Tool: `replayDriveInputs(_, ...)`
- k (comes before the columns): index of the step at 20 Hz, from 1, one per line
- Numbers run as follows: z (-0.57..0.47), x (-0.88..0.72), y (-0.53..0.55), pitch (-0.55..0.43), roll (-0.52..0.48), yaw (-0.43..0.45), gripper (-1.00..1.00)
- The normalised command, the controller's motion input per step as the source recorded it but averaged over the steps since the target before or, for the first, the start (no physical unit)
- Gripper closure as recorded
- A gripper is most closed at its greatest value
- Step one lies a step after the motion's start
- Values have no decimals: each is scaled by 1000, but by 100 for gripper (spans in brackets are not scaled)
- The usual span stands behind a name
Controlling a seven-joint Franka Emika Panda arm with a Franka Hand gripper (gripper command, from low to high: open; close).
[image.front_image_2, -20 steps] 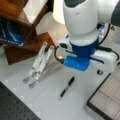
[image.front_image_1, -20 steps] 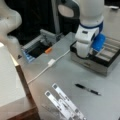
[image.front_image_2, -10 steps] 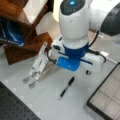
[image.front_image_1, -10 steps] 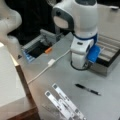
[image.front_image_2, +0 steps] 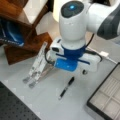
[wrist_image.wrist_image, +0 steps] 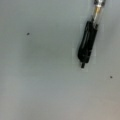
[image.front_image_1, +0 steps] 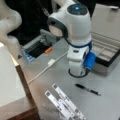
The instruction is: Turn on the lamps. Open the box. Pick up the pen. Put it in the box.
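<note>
The pen (image.front_image_1: 87, 89) lies flat on the grey table, black with a thin silvery tip. In a front view it lies (image.front_image_2: 66, 87) just below the arm's hand. The wrist view shows the pen (wrist_image.wrist_image: 87, 42) at upper right, alone on the bare table, with no fingers in frame. The gripper (image.front_image_1: 78, 73) hangs close over the table just left of the pen, and its fingers are hidden under the hand (image.front_image_2: 72, 67). The box (image.front_image_1: 107, 53) stands open at the right, with pale compartments showing (image.front_image_2: 107, 100). The lamps are out of view.
White perforated strips (image.front_image_1: 65, 103) (image.front_image_2: 37, 65) stand propped at an angle on the table near the pen. A white cable with an inline switch (image.front_image_1: 51, 62) crosses the table. A grey tray (image.front_image_1: 37, 46) sits behind it. A wooden shelf (image.front_image_2: 27, 37) stands at one side.
The arm has swung away from over the box and come down over the table beside the pen. The pen and the box have not moved.
</note>
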Motion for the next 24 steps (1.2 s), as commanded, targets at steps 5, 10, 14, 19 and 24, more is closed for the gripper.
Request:
replayDriveInputs(5,-129,93,-132,27,-154,478,-100)
replayDriveInputs(10,-112,212,-185,-27,-123,438,-100)
replayDriveInputs(14,-38,232,-120,12,-145,459,-100)
replayDriveInputs(19,-59,322,-68,172,-36,527,-100)
replayDriveInputs(24,-67,396,-76,292,52,290,-100)
